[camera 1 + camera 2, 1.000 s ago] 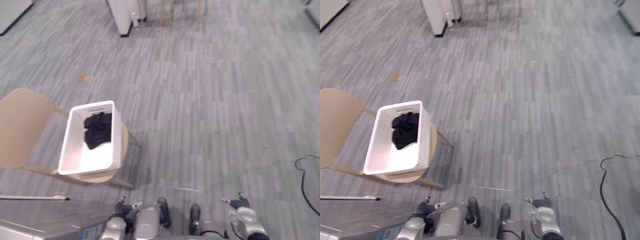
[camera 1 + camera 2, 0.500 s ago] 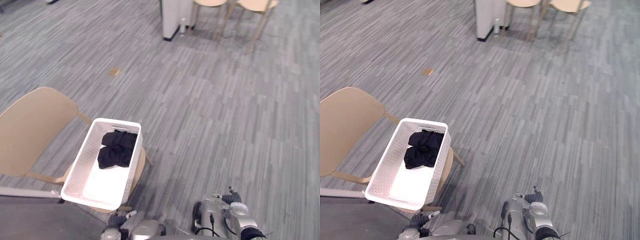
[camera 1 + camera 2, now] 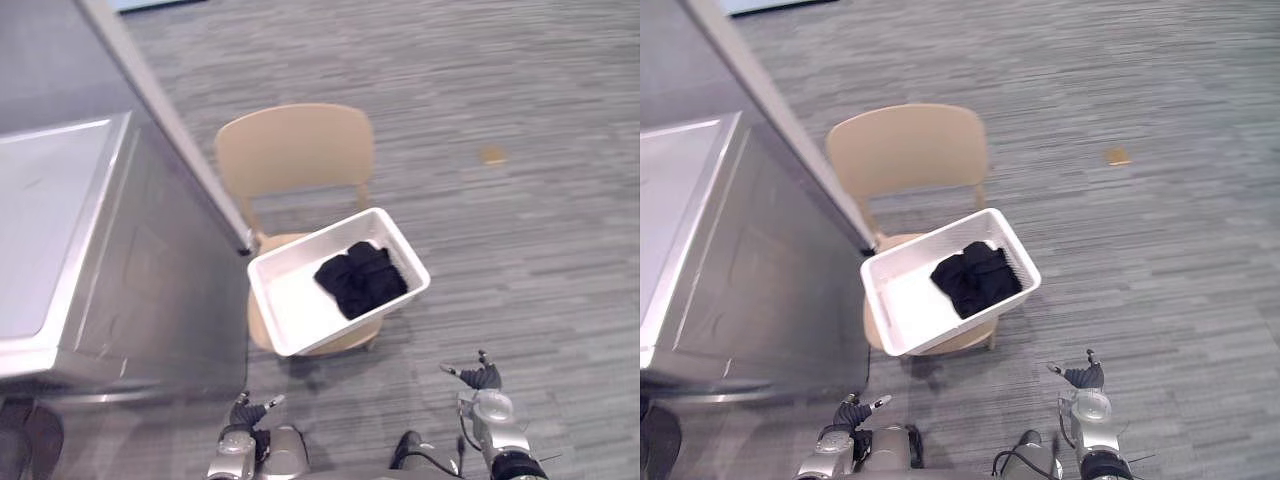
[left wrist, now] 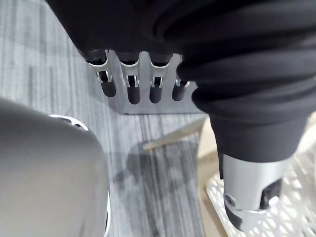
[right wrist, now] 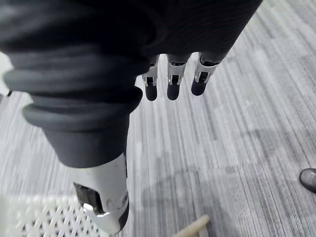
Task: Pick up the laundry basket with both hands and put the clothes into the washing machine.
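while both hands hang low in front of the robot, the task has not really begun: nothing is lifted, nothing is loaded.

- left hand (image 3: 245, 410): fingers straight, empty. its wrist view has the basket's lattice wall close beside the thumb, not touching as far as i can tell.
- right hand (image 3: 481, 378): fingers straight, empty, over bare floor (image 3: 540, 250); a corner of the lattice is in its wrist view too.
- basket (image 3: 292, 305): white, sits upright on the seat of a tan chair (image 3: 295, 150), overhanging the seat on the right side. open top faces up.
- clothes (image 3: 360, 278): one dark bundle inside the basket, in its right half.
- washing machine (image 3: 120, 260): grey metal box just left of the chair. no door or opening can be made out from this angle.

orientation: the basket's long axis runs across the robot's front on a skew, the left end nearer the robot and close to the machine, the right end farther off. the short ends face left and right, which suits a two-handed grasp, one hand per end. handles too small to confirm.

left to do (judgement): reach both ends, close on them, lift, carry to the machine, tip the clothes in. progress: near zero.
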Controlling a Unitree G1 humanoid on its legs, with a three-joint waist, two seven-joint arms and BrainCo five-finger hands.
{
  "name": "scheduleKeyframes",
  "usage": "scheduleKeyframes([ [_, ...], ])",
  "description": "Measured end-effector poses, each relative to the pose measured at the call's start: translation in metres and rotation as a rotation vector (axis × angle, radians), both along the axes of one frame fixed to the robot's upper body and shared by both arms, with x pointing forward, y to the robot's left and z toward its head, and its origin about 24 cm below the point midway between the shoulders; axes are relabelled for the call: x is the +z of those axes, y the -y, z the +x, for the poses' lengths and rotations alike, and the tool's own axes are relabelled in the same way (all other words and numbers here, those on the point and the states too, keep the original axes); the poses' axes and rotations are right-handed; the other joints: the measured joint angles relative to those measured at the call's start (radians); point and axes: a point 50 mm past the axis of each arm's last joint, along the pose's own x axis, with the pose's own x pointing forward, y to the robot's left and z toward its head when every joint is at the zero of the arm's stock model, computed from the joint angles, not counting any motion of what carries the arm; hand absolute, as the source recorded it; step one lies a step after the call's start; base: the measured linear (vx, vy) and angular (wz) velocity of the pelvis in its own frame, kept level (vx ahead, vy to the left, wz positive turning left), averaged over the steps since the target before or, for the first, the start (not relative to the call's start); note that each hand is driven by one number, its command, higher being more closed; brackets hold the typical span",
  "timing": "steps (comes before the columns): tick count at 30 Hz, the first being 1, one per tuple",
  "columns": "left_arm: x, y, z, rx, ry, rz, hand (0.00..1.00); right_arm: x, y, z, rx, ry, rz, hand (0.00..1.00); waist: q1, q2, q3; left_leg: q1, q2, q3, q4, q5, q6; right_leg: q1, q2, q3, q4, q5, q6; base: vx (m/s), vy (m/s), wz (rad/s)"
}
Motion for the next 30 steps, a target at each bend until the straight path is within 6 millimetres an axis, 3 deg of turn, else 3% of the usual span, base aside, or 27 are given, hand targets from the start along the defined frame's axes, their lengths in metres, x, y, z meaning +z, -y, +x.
scheduleKeyframes([
  [4,-0.003,-0.014,-0.009,0.003,-0.04,0.034,0.0,0.004,-0.002,0.006,0.004,0.017,0.001,0.0,0.0,-0.019,-0.007,0.039,-0.038,-0.022,-0.062,-0.001,0.002,0.024,-0.032,-0.021,0.032,0.001,0.001,0.06,0.102,0.38],
  [6,-0.005,-0.018,-0.018,0.01,-0.062,0.043,0.0,0.018,-0.002,0.016,0.033,0.086,-0.035,0.0,-0.008,-0.02,-0.006,0.077,-0.061,-0.011,-0.076,-0.015,0.029,-0.029,-0.086,0.022,0.213,0.0,0.001,0.03,0.151,0.11],
  [8,-0.005,-0.025,-0.023,0.01,-0.073,0.062,0.0,0.034,-0.003,0.027,0.074,0.152,-0.086,0.0,-0.033,-0.041,-0.008,0.094,-0.081,-0.015,-0.083,-0.033,0.061,-0.113,-0.126,0.132,0.396,0.012,-0.018,0.02,0.085,0.26],
  [10,-0.003,-0.033,-0.025,0.024,-0.078,0.091,0.0,0.057,-0.006,0.041,0.117,0.252,-0.154,0.0,-0.049,-0.055,-0.006,0.105,-0.069,-0.032,-0.121,-0.044,0.075,-0.219,-0.053,0.298,0.45,-0.12,0.005,0.03,-0.11,0.25],
  [11,-0.002,-0.038,-0.024,0.033,-0.074,0.106,0.0,0.073,-0.006,0.049,0.142,0.314,-0.207,0.0,-0.056,-0.06,-0.003,0.096,-0.056,-0.05,-0.127,-0.041,0.07,-0.231,0.02,0.351,0.343,-0.137,0.008,-0.01,-0.151,0.31],
  [13,0.0,-0.042,-0.02,0.036,-0.06,0.117,0.0,0.094,0.003,0.053,0.167,0.378,-0.3,0.0,-0.06,-0.09,-0.002,0.094,-0.08,-0.085,-0.123,-0.04,0.049,-0.199,0.077,0.404,0.185,-0.084,-0.004,0.0,-0.171,0.55],
  [14,-0.001,-0.032,-0.018,0.032,-0.05,0.09,0.0,0.106,0.013,0.055,0.195,0.397,-0.378,0.0,-0.062,-0.059,-0.004,0.083,-0.065,-0.112,-0.128,-0.036,0.039,-0.193,0.092,0.395,0.176,-0.075,-0.003,0.03,-0.118,0.47],
  [16,-0.002,-0.028,-0.018,0.032,-0.05,0.077,0.0,0.12,0.018,0.06,0.248,0.417,-0.457,0.0,-0.059,-0.038,-0.008,0.067,-0.051,-0.128,-0.135,-0.026,0.024,-0.202,0.103,0.381,0.164,-0.072,-0.008,0.02,-0.067,0.16],
  [21,0.0,-0.036,-0.018,0.004,-0.052,0.109,0.0,0.125,0.007,0.071,0.488,0.384,-0.516,0.0,-0.054,-0.031,-0.012,0.024,-0.034,-0.175,-0.179,-0.006,0.001,-0.202,0.125,0.33,0.1,-0.041,-0.023,-0.05,-0.043,0.23],
  [26,0.009,-0.048,-0.002,-0.031,-0.001,0.157,0.0,0.127,-0.018,0.109,0.697,0.351,-0.507,0.0,-0.042,-0.019,0.01,-0.083,-0.053,-0.237,-0.18,0.052,0.012,-0.234,0.115,0.273,0.023,0.023,-0.023,-0.06,0.02,0.4],
  [28,0.014,-0.046,0.014,-0.051,0.039,0.161,0.0,0.147,-0.019,0.129,0.757,0.36,-0.58,0.0,-0.016,0.006,0.06,-0.124,-0.065,-0.274,-0.183,0.078,0.019,-0.248,0.105,0.243,0.015,0.042,-0.027,-0.12,0.02,0.41],
  [30,0.016,-0.044,0.018,-0.064,0.052,0.164,0.0,0.161,-0.019,0.14,0.777,0.378,-0.627,0.0,0.006,0.016,0.072,-0.149,-0.067,-0.277,-0.203,0.094,0.019,-0.278,0.103,0.24,0.014,0.053,-0.029,-0.13,0.011,0.23],
])
